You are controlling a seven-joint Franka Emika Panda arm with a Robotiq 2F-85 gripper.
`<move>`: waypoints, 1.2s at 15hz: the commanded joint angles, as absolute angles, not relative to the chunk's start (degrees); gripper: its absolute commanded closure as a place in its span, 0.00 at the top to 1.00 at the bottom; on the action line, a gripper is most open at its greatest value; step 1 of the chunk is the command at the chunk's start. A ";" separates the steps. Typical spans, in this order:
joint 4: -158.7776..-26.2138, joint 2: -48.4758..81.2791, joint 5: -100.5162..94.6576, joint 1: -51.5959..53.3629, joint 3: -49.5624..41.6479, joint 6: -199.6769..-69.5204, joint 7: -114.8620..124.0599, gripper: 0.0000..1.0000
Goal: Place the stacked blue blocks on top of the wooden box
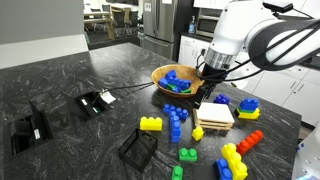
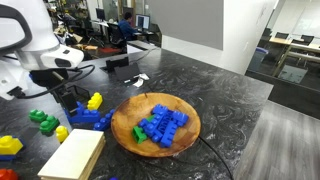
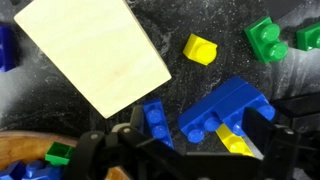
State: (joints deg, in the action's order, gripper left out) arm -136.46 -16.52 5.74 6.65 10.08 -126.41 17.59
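Observation:
The stacked blue blocks (image 3: 157, 122) stand on the dark counter and show in both exterior views (image 1: 176, 122) (image 2: 78, 115). The wooden box (image 3: 95, 50) lies flat beside them, pale-topped, with nothing on it (image 1: 215, 115) (image 2: 72, 155). My gripper (image 3: 195, 127) is open and empty, hovering above the counter (image 1: 208, 78) (image 2: 68, 95). In the wrist view the tower sits by one finger. A flat blue brick (image 3: 228, 108) resting on the counter lies between the fingers.
A round wooden bowl (image 1: 160, 76) (image 2: 125, 120) holding loose blue and green bricks stands close by. Yellow (image 1: 150, 124), green (image 1: 187, 155) and red (image 1: 250, 140) bricks are scattered around. Black objects (image 1: 95, 102) (image 1: 138, 148) lie farther off, and the counter edge is near the box.

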 commanded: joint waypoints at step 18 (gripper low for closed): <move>-119.88 4.23 4.34 9.95 12.00 -127.31 52.79 1.00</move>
State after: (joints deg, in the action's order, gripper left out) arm -121.98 1.43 4.20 8.76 12.75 -128.12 44.86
